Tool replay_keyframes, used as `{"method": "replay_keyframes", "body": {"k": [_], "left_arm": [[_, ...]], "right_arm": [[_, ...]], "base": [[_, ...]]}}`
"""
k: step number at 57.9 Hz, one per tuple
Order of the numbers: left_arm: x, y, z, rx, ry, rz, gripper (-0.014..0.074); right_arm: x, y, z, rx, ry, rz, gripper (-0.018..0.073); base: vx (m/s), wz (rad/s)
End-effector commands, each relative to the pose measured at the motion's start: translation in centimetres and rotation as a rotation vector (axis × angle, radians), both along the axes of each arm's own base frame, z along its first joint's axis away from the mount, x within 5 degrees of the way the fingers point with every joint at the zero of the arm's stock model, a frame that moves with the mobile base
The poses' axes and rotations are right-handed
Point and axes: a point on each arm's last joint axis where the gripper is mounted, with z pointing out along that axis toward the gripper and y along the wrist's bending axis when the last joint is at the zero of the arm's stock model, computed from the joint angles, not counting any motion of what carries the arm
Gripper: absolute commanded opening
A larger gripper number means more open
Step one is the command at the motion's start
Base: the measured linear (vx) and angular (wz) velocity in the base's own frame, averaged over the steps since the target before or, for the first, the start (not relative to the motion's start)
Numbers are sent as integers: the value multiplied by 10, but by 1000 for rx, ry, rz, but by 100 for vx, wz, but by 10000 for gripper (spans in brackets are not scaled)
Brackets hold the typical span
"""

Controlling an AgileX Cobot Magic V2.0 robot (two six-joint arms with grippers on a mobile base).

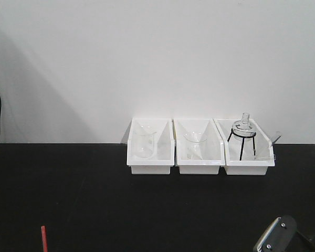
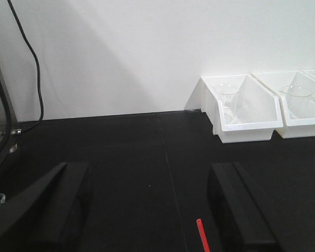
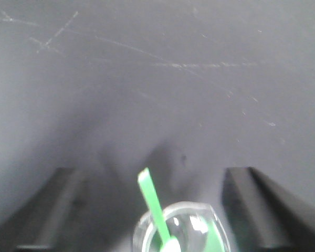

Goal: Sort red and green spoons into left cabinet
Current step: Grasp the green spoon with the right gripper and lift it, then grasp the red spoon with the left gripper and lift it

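Note:
The red spoon shows only as a thin red tip on the black tabletop, at the bottom left in the front view (image 1: 43, 239) and close to the right finger in the left wrist view (image 2: 202, 236). My left gripper (image 2: 152, 210) is open over the table, holding nothing. The green spoon (image 3: 152, 202) stands slanted in a clear glass beaker (image 3: 189, 231), its handle end sticking up. My right gripper (image 3: 157, 210) is open, with the beaker low between its wide-apart fingers (image 3: 257, 205). The left cabinet shows only its edge, at the left of the left wrist view.
Three white bins (image 1: 150, 167) holding clear glassware and a black wire stand (image 1: 242, 139) line the wall at the back. A black cable (image 2: 37, 79) and a dark-framed clear panel (image 2: 2, 110) are at the left. Part of my right arm (image 1: 275, 236) shows at the bottom right.

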Motion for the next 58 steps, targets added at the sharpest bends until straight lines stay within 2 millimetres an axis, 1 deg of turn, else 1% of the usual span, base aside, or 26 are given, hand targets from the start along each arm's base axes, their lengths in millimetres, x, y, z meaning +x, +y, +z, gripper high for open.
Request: {"method": "replay_keyframes", "body": {"k": [1,3,6,11,12,13,28,40,49,58], "left_arm": [[1,0,19,-23,-112,1,579],[1,0,19,-23,-112,1,579],[1,0,19,-23,-112,1,579],[1,0,19,-23,-112,1,579],[1,0,19,-23,-112,1,579],[1,0,19,-23,-112,1,579],[1,0,19,-23,-112,1,579],[1,0,19,-23,-112,1,579],[1,0,19,-24,-106,1,579],[0,0,13,-45,-43,4,579]], "right_arm": [[7,-2,15,11,-73,-32,344],[7,-2,15,10,-74,-33,292],[7,-2,15,8,-76,-35,183],[7,-3,15,3,-78,-33,47],[7,-3,15,2,-78,-33,-3],[7,-3,15,2,-78,-36,-15],[8,-3,18,-2,-96,-38,-8],[4,-5,34,-4,-168,-55,-8],[-1,-6,66,43,-280,-96,-8],[-10,-6,110,191,-404,-181,-5]], "base": [[0,0],[0,0],[0,0],[0,0],[0,0],[0,0],[0,0],[0,0],[0,0],[0,0]]}}
